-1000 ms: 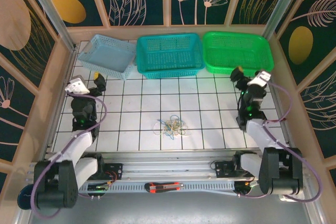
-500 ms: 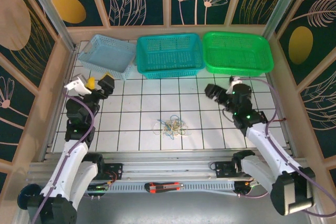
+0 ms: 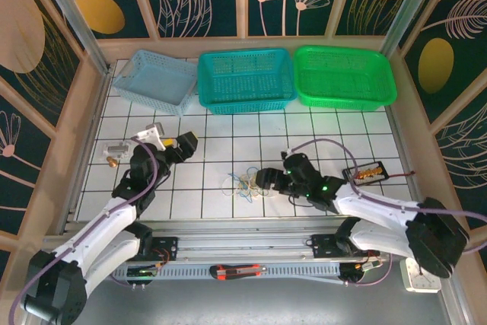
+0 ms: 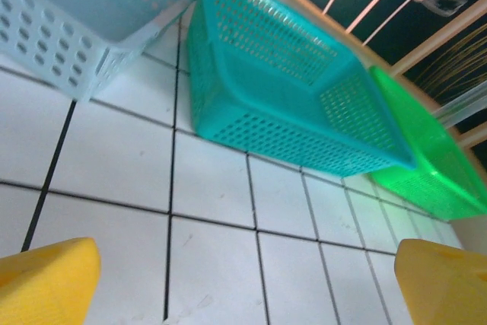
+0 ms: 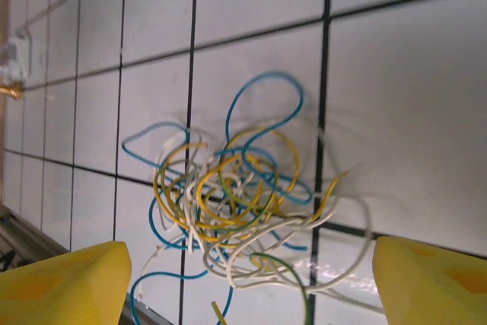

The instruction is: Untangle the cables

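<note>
The cables (image 3: 247, 183) lie as a small tangle of blue, yellow and whitish wires on the white tiled table, near the front middle. My right gripper (image 3: 268, 179) is low on the tangle's right side. In the right wrist view its yellow fingertips (image 5: 61, 285) stand wide apart, and the cables (image 5: 228, 203) lie between and just ahead of them, untouched. The right gripper (image 5: 245, 287) is open. My left gripper (image 3: 185, 144) hovers left of the tangle, about two tiles away. The left gripper (image 4: 243, 287) is open over bare tile.
Along the back edge stand a light blue basket (image 3: 158, 80), a teal basket (image 3: 246, 79) and a green basket (image 3: 344, 75). Small metal parts (image 3: 116, 148) lie at the left. A black connector board (image 3: 364, 173) lies at the right. A red-black tool (image 3: 237, 270) rests on the front rail.
The right arm has swung down and left from the back right, bringing its gripper to the tangle. The left arm has leaned forward and right, toward the table's middle.
</note>
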Controlling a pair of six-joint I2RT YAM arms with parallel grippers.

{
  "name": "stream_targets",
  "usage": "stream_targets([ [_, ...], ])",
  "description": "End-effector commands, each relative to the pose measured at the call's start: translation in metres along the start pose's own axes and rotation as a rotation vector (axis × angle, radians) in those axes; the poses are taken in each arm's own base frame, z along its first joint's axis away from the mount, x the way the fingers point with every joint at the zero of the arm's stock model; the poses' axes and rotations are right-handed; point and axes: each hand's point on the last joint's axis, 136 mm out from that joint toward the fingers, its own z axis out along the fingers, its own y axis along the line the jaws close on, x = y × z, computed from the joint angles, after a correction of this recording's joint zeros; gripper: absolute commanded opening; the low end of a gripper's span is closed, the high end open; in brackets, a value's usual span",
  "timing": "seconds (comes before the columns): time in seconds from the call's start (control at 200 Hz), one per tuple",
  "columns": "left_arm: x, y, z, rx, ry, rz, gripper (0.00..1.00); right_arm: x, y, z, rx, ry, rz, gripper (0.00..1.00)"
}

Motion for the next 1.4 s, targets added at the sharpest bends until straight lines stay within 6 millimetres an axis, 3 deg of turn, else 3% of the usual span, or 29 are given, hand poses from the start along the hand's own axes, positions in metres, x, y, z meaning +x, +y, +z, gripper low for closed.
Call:
stream_targets([
  [0.0, 0.015, 0.032, 0.002, -0.166, 0.036, 0.016, 0.99, -0.010, 0.034, 0.009, -0.067, -0.047, 0.037, 0.83],
  [0.11, 0.019, 0.040, 0.002, -0.214, 0.055, 0.025, 0.99, -0.007, 0.054, 0.026, -0.099, -0.013, 0.039, 0.83],
  [0.245, 0.015, 0.038, 0.000, -0.195, 0.028, 0.013, 0.99, -0.019, 0.087, 0.048, -0.172, 0.006, 0.031, 0.82],
  [0.49, 0.010, 0.022, -0.002, -0.115, 0.009, 0.005, 0.99, -0.079, 0.159, 0.098, -0.285, -0.003, -0.043, 0.76],
  [0.6, 0.004, 0.015, -0.005, -0.096, 0.005, 0.044, 0.99, -0.098, 0.163, 0.095, -0.280, -0.023, -0.070, 0.75],
  [0.721, 0.005, 0.005, -0.006, -0.046, 0.022, 0.067, 0.99, -0.108, 0.150, 0.070, -0.239, -0.072, -0.106, 0.76],
  [0.936, 0.024, -0.007, 0.006, 0.032, 0.115, 0.033, 0.99, -0.126, 0.098, 0.029, -0.124, -0.178, -0.098, 0.78],
  [1.046, 0.033, -0.010, 0.017, 0.018, 0.157, 0.049, 0.99, -0.130, 0.077, 0.025, -0.066, -0.189, -0.103, 0.78],
  [1.201, 0.036, -0.013, 0.036, -0.069, 0.181, 0.119, 0.99, -0.128, 0.069, 0.030, -0.038, -0.173, -0.123, 0.75],
  [1.391, 0.031, 0.007, 0.068, -0.254, 0.212, 0.232, 0.99, -0.123, 0.053, 0.034, -0.009, -0.161, -0.105, 0.71],
])
